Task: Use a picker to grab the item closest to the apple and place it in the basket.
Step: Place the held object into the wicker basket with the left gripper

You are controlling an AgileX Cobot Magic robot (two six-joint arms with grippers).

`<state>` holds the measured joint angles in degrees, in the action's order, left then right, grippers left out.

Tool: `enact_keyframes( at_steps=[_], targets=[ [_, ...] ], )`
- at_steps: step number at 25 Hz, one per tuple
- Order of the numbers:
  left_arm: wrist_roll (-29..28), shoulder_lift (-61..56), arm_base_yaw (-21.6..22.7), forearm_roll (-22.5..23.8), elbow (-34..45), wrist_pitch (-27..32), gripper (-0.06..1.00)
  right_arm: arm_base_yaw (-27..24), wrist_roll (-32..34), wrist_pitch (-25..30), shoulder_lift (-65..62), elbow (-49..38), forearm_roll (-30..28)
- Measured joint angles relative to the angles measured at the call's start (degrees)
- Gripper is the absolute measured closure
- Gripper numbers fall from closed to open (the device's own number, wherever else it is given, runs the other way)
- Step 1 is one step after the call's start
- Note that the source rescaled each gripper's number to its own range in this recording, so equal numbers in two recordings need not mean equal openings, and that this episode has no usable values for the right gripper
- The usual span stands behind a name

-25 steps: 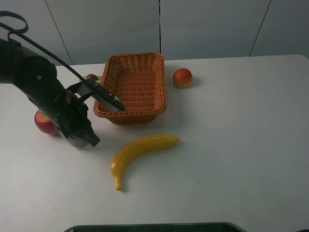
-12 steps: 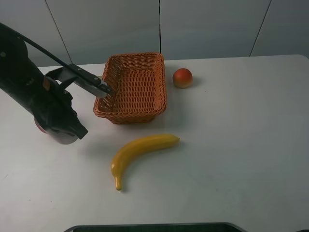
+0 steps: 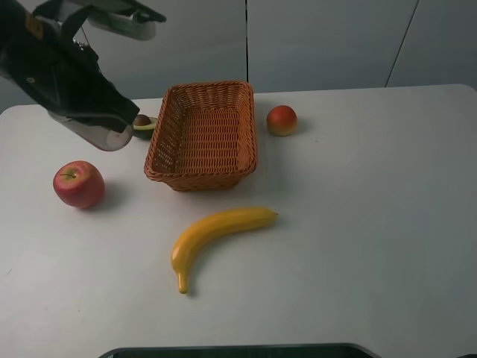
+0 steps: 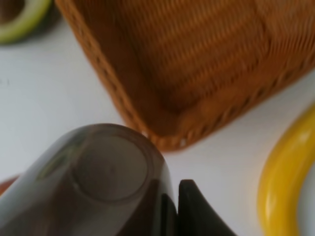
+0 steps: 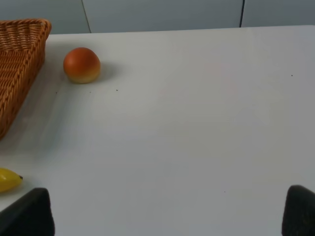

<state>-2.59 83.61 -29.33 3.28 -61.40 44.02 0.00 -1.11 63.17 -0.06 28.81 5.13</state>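
While the left gripper (image 4: 177, 212), raised high off the basket's (image 3: 201, 179) left side, seems clamped on a clear cup, blur leaves that unsure. The avocado half (image 3: 144, 124) lies just beside the basket's left wall, the apple (image 3: 78, 184) farther left. The right gripper (image 5: 170, 211) is spread wide.

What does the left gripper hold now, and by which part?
A clear cup, lifted off the table; where it is gripped cannot be told from these views.
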Motion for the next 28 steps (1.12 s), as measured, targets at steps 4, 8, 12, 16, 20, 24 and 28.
enact_keyframes(
  at_steps=[4,8,12,16,20,24,28],
  targets=[
    [0.0,6.4,0.0,-1.1,-6.7,-0.1,0.94,0.0,0.0,0.0,0.0,0.0,0.0],
    [1.7,13.9,0.0,-3.3,-12.8,-0.1,0.94,0.0,0.0,0.0,0.0,0.0,0.0],
    [3.2,21.1,0.0,-5.3,-18.6,-0.1,0.94,0.0,0.0,0.0,0.0,0.0,0.0],
    [4.9,27.2,0.0,-6.2,-22.3,-1.8,0.94,0.0,0.0,0.0,0.0,0.0,0.0],
    [5.7,31.4,0.0,-7.3,-22.7,-5.9,0.94,0.0,0.0,0.0,0.0,0.0,0.0],
    [6.4,33.5,0.0,-7.6,-22.7,-8.6,0.94,0.0,0.0,0.0,0.0,0.0,0.0],
    [8.4,34.5,0.0,-7.9,-22.9,-11.3,0.93,0.0,0.0,0.0,0.0,0.0,0.0]
  ],
)
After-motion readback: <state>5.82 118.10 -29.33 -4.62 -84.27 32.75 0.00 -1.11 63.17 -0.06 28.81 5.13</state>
